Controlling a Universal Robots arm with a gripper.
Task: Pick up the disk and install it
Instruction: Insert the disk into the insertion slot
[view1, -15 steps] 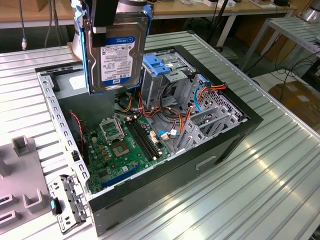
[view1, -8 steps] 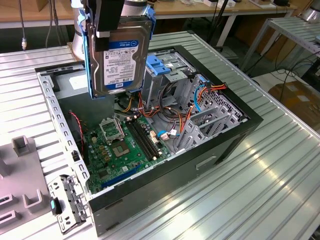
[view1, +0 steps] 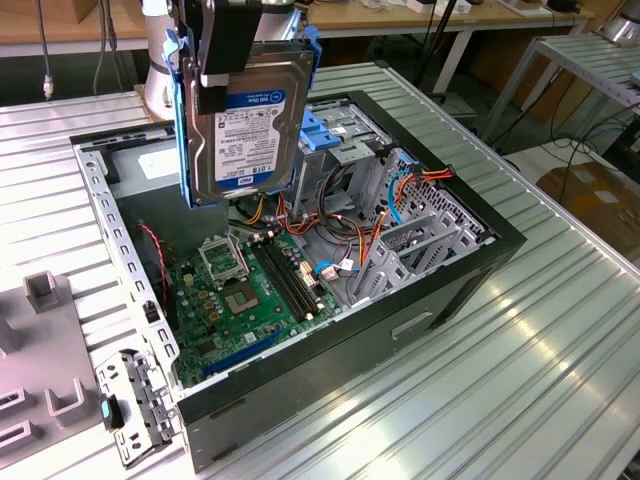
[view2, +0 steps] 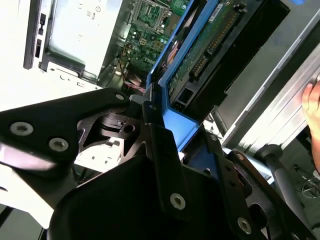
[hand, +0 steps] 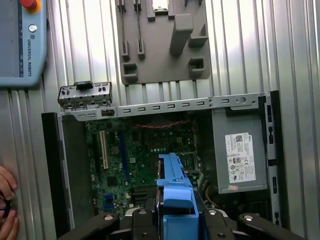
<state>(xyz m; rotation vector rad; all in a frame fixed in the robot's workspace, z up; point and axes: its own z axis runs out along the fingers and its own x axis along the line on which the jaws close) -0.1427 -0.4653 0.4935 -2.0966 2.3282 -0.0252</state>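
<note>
Jaws clamping disk (view1: 272, 82), label (view1: 240, 132) in exterior view

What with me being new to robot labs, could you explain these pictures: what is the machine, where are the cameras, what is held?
It is one robot arm. Its tool is shut on the disk, a silver drive in a blue carrier, held roughly upright above an open computer case. The exterior view comes from a camera off the arm; both wrist views come from cameras riding on the arm, looking past the tool. The first wrist view looks into the case at the green motherboard and a grey metal box. The case lies on a ribbed metal table, near a grey fixture plate. A person's hand shows in the first wrist view.
</note>
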